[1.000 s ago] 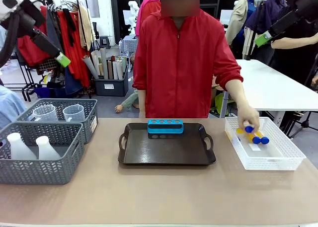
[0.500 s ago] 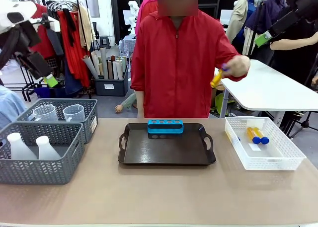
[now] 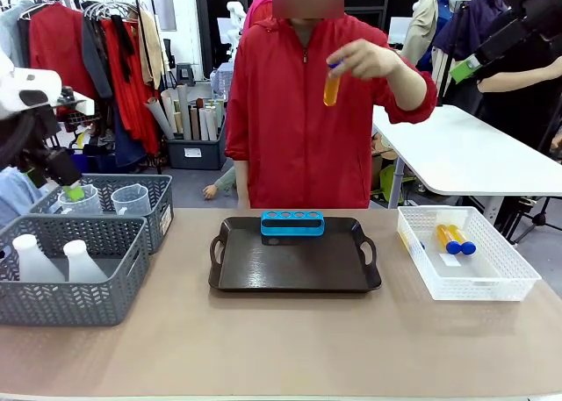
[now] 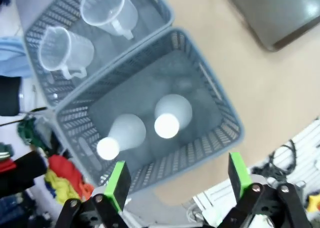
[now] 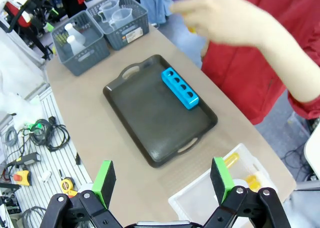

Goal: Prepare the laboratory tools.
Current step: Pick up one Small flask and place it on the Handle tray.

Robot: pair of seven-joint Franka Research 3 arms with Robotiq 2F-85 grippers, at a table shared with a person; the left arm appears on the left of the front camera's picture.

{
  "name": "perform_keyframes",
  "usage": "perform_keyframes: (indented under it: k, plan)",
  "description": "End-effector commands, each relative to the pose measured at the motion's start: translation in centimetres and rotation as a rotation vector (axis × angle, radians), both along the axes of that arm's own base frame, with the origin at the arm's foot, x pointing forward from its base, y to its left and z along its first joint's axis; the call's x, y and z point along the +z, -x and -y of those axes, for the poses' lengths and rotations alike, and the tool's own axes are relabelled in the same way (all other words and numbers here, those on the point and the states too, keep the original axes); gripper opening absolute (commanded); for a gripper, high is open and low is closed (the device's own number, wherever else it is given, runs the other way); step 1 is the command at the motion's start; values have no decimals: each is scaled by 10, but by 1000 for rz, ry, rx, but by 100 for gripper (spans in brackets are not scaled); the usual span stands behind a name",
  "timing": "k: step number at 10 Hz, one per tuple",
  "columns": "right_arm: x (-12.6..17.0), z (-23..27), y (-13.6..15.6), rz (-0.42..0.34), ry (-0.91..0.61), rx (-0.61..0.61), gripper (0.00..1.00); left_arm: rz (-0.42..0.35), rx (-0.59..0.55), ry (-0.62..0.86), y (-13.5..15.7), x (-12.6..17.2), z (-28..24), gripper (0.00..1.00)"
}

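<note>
A person's hand holds an orange-filled tube [image 3: 332,85] upright at chest height, above the table. Three more tubes [image 3: 455,239] lie in the white mesh bin [image 3: 492,287]. The small blue tube rack [image 3: 292,223] stands at the far edge of the dark tray [image 3: 294,274]. Two white conical flasks [image 4: 172,117] sit in the near grey basket [image 3: 75,300], and two clear beakers [image 3: 132,198] in the basket behind it. My left gripper [image 4: 178,178] hangs open above the flask basket. My right gripper [image 5: 162,179] is open, high over the table's right side, looking down on the tray [image 5: 150,118] and rack [image 5: 180,88].
The person in a red jacket stands at the far side behind the tray. The beaker basket [image 4: 45,18] lies beyond the flask basket in the left wrist view. Bare tan tabletop runs along the front edge. A white table stands at the back right.
The person's hand took a tube out of the mesh bin and raised it to chest height. My left arm came down towards the grey baskets.
</note>
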State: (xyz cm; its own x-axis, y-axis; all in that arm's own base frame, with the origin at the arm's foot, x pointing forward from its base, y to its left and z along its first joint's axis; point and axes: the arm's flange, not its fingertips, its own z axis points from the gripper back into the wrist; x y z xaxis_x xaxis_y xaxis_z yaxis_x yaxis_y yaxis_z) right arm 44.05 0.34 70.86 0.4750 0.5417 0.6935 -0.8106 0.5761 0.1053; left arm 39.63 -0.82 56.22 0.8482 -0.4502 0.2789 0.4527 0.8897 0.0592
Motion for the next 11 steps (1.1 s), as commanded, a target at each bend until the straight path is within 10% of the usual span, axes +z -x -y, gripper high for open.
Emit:
perform_keyframes:
  k: [1,11]
  plan:
    - [2,-1,0,4,-6,6,100,15,37,18,-2,-9,-7,100]
    - [2,-1,0,4,-6,6,100,-98,124,-2,-18,-31,-8,100]
